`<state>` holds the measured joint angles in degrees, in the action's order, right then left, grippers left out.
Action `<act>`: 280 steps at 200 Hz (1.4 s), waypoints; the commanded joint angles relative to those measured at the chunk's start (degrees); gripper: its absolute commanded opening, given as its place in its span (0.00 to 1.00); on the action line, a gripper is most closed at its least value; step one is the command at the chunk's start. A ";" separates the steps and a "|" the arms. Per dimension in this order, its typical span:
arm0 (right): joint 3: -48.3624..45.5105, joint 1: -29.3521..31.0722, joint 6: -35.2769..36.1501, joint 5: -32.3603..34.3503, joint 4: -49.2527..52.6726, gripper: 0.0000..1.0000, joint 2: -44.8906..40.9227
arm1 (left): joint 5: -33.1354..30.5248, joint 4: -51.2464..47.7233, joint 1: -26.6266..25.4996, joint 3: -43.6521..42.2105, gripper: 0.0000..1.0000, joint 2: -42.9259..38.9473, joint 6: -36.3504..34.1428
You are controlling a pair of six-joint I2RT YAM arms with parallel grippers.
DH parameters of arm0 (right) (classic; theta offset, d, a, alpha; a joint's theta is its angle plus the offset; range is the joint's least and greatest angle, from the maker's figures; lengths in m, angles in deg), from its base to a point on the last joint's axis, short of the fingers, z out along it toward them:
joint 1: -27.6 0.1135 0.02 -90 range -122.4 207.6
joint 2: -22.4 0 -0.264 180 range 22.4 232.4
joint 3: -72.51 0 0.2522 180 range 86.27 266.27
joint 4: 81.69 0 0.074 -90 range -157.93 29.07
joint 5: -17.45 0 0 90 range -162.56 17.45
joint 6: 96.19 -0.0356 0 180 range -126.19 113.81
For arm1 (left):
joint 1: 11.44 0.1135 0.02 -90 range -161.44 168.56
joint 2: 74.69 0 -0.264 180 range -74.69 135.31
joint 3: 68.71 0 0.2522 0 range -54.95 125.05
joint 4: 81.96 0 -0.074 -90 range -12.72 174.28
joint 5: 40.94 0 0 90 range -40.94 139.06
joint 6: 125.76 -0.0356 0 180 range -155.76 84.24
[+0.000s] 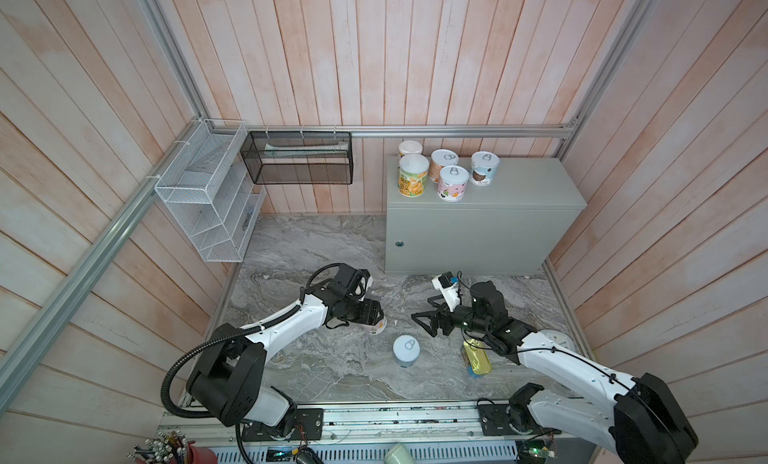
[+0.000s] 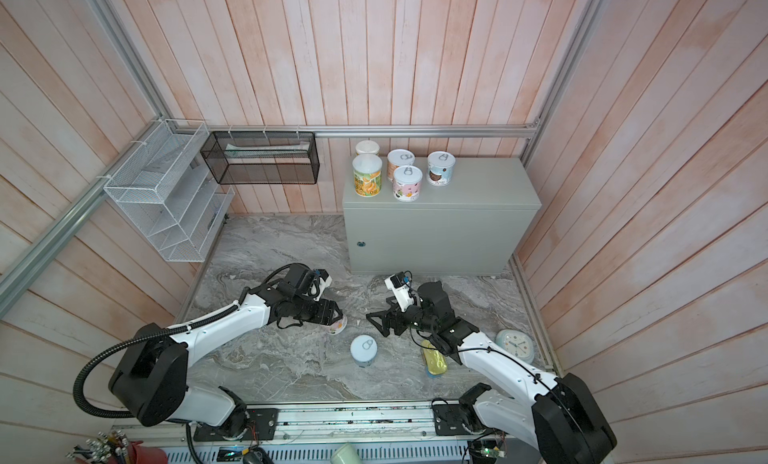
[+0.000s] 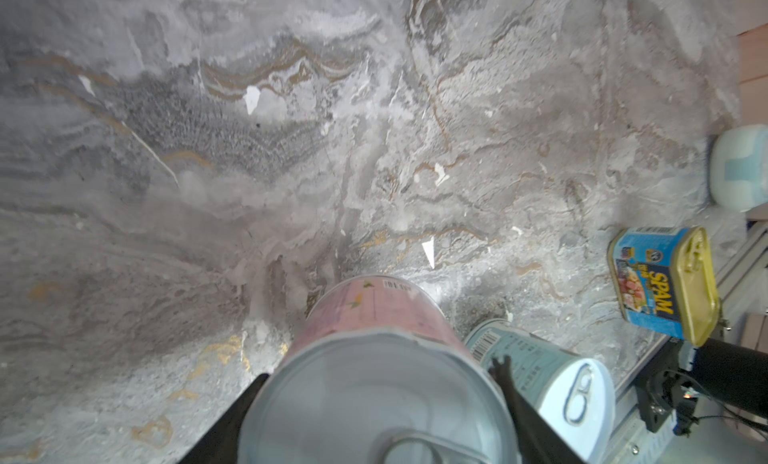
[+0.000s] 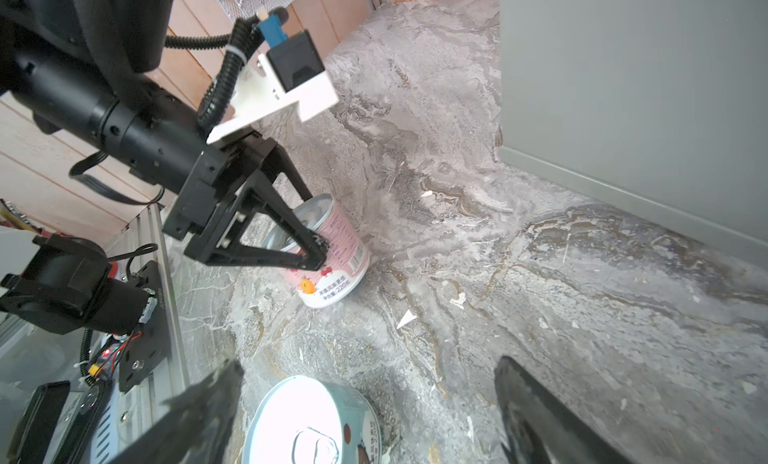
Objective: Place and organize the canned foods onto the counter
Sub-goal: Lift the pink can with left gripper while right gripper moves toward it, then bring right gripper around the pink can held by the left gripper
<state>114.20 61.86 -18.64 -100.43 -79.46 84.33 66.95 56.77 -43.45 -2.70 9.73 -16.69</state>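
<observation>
My left gripper (image 3: 379, 372) is shut on a pink-labelled pull-tab can (image 3: 374, 316), which tilts low at the marble floor (image 1: 376, 327). To its right my right gripper (image 4: 368, 374) stands open, hanging over a light-blue pull-tab can (image 4: 311, 420) that sits upright on the marble (image 1: 406, 349). A blue SPAM tin with a gold lid stands beneath the right arm. The counter (image 1: 519, 183) is at the back right. Several cans stand at its left rear, among them a yellow-green one (image 1: 413, 175) and a pink one (image 1: 454, 183).
A round white clock (image 2: 515, 344) lies on the marble by the right wall. A white wire rack (image 1: 208, 200) and a black mesh basket (image 1: 297, 158) hang on the back left walls. Wooden panel walls enclose the marble floor (image 1: 316, 241).
</observation>
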 commanded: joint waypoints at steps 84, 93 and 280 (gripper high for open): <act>-3.66 9.00 4.98 5.40 -7.01 0.94 -4.88 | 7.68 0.97 0.10 4.83 0.57 -2.36 0.74; -3.47 10.15 5.71 6.84 -7.27 0.94 -4.50 | 7.93 0.80 0.04 5.03 0.57 -2.66 0.82; -2.73 14.69 7.78 11.88 -25.27 0.91 10.35 | 15.77 0.09 -2.40 7.96 0.56 -3.30 2.54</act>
<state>110.11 76.02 -11.23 -89.68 -100.73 93.84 79.91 55.11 -45.86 3.09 8.00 -14.09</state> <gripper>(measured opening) 0.914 0.755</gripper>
